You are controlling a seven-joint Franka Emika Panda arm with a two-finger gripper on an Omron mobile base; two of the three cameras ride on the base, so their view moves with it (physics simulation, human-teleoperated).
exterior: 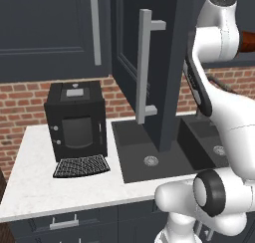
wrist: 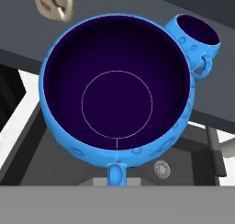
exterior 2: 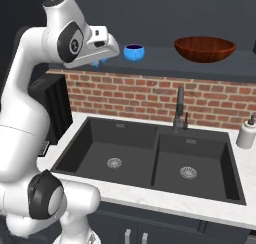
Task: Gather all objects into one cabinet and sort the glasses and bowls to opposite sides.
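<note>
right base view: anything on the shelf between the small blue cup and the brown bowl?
Nothing. The dark cabinet shelf is bare between the blue cup and the brown bowl in the right base view.

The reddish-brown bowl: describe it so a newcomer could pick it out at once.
Start at the double black sink under the brick wall, then look up to the dark cabinet shelf above it. The bowl sits toward the shelf's right end, above the faucet. It is wide, shallow and glossy reddish-brown, far broader than the small blue cup to its left.
</note>
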